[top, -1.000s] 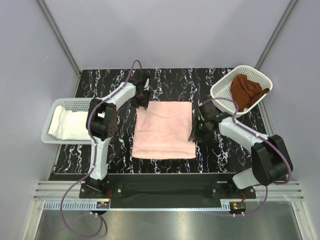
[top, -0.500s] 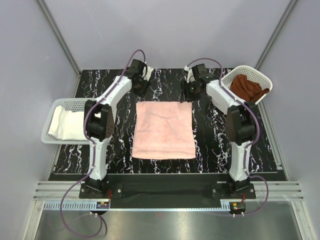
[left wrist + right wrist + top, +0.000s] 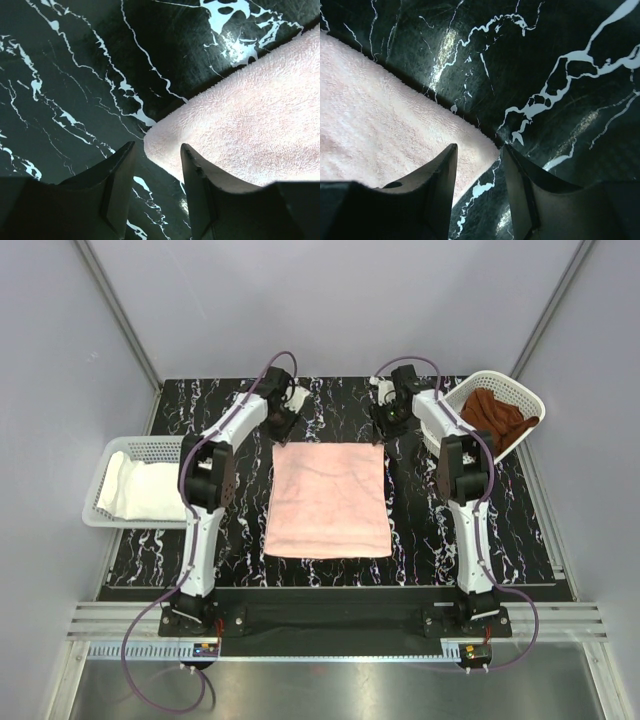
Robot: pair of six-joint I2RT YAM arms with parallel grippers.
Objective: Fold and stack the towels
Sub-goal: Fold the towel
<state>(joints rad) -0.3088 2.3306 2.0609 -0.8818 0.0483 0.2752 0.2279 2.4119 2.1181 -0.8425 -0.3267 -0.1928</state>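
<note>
A pink towel (image 3: 328,498) lies spread flat on the black marble table (image 3: 330,400). My left gripper (image 3: 281,428) is open above the towel's far left corner (image 3: 155,145), which sits between its fingers. My right gripper (image 3: 389,427) is open above the far right corner (image 3: 487,150), which also lies between its fingers. A brown towel (image 3: 494,418) is crumpled in the white basket (image 3: 520,392) at the far right. A folded white towel (image 3: 138,490) lies in the white basket (image 3: 135,446) at the left.
Grey walls enclose the table on three sides. The arm bases (image 3: 330,620) stand on a black rail along the near edge. Purple cables (image 3: 270,365) loop over both arms.
The right arm swung from the towel's right edge to the far right corner. The left gripper rose to the back, then came down at the far left corner. The towel stays flat.
</note>
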